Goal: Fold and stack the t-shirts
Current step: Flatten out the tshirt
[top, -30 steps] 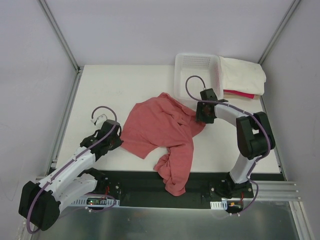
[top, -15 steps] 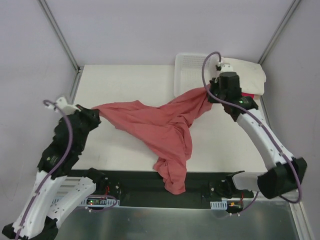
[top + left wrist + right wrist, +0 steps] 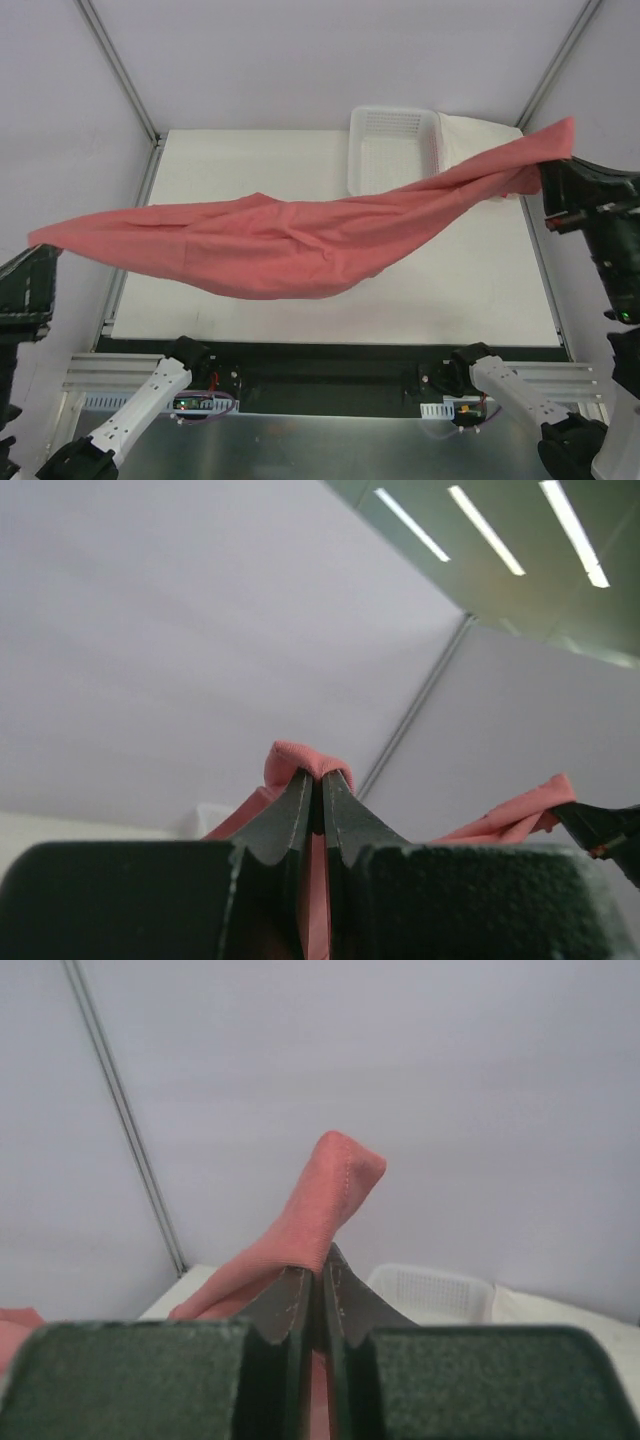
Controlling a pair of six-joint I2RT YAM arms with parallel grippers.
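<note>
The dusty salmon-red t-shirt (image 3: pixel 290 245) hangs stretched in the air above the table, spanning from far left to far right. My left gripper (image 3: pixel 40 250) is shut on its left end, seen pinched in the left wrist view (image 3: pixel 300 765). My right gripper (image 3: pixel 550 165) is shut on its right end, seen in the right wrist view (image 3: pixel 330 1200). The cream-white t-shirt (image 3: pixel 478 138) lies folded at the back right, partly hidden behind the stretched shirt. The bright pink-red t-shirt is hidden.
A white lattice basket (image 3: pixel 392 150) stands at the back of the white table (image 3: pixel 240 170), next to the cream-white shirt; it also shows in the right wrist view (image 3: pixel 430 1295). Grey walls with metal frame posts (image 3: pixel 120 70) enclose the table.
Both arms have risen and spread far apart. The salmon-red shirt went from crumpled on the table, draping over the near edge, to lifted clear and pulled into a long band.
</note>
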